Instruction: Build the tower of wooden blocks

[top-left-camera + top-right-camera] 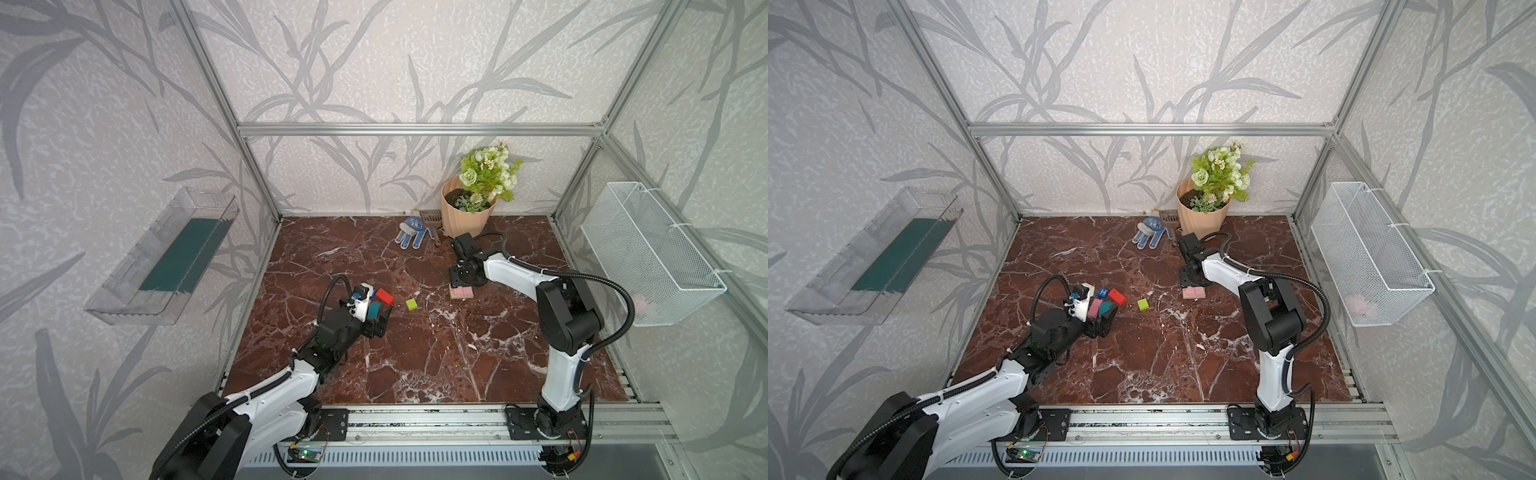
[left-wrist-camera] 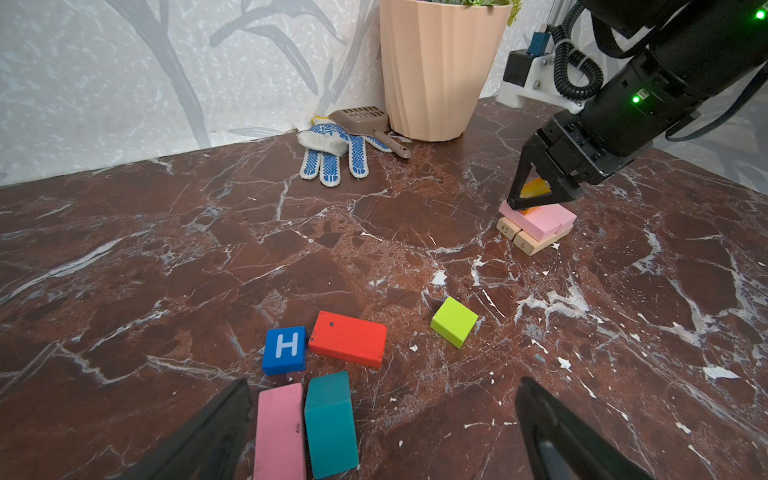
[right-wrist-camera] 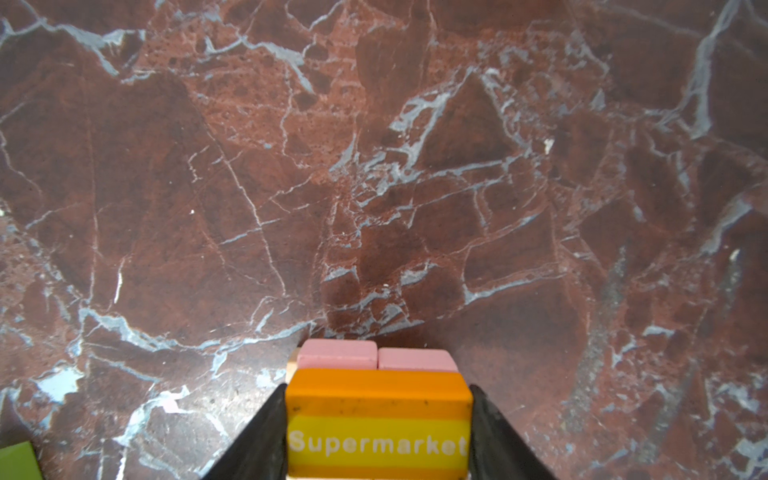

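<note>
the right pincer (image 3: 378, 415) holds an orange block (image 3: 376, 392) with the word "supermarket" on it, one finger on each side. the block is right over the little tower (image 2: 536, 226), which is two pink blocks (image 3: 336, 355) side by side on top of two tan blocks (image 2: 524, 243). i cannot tell if the orange block touches the pink ones. the tower sits on the far right part of the brown marble desk (image 1: 415, 365), near the peach flowerpot (image 1: 465, 216). the left pincer (image 2: 384, 386) is open wide and low over the desk. between its fingers lie a pink block (image 2: 279, 432) and a teal block (image 2: 330, 419), touching side by side. just past them are a blue cube (image 2: 286, 350) with a white h and a red block (image 2: 347, 338), very close together. a lime green block (image 2: 454, 322) lies alone, between that bunch and the tower. a blue-dotted glove (image 2: 332, 153) and a brown scoop (image 2: 365, 120) lie by the flowerpot.
</note>
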Robot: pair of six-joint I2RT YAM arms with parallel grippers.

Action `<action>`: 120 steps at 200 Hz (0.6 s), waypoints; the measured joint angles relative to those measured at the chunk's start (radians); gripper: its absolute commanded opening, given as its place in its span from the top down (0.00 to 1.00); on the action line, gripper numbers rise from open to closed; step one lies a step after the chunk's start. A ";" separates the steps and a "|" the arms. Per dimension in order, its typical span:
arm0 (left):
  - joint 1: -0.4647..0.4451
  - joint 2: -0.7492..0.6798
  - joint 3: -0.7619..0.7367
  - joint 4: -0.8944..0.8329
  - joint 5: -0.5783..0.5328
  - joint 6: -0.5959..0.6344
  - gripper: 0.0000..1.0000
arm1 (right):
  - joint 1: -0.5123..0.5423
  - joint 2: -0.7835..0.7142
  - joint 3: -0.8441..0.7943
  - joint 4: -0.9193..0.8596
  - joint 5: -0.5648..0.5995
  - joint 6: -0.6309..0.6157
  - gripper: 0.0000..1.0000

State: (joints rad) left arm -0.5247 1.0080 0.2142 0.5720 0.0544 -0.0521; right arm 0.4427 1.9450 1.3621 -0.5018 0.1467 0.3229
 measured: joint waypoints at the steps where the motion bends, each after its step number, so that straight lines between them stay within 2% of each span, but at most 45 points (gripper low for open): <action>1: 0.000 0.000 0.000 0.000 0.000 0.000 0.01 | 0.000 0.000 0.000 0.000 0.000 0.000 0.46; 120: -0.004 0.004 0.000 -0.003 0.000 0.000 0.01 | -0.005 0.000 -0.001 0.007 -0.026 0.018 0.46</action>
State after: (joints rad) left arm -0.5285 1.0122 0.2146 0.5686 0.0547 -0.0521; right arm 0.4381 1.9450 1.3613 -0.4946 0.1211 0.3405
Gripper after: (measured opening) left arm 0.993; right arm 0.607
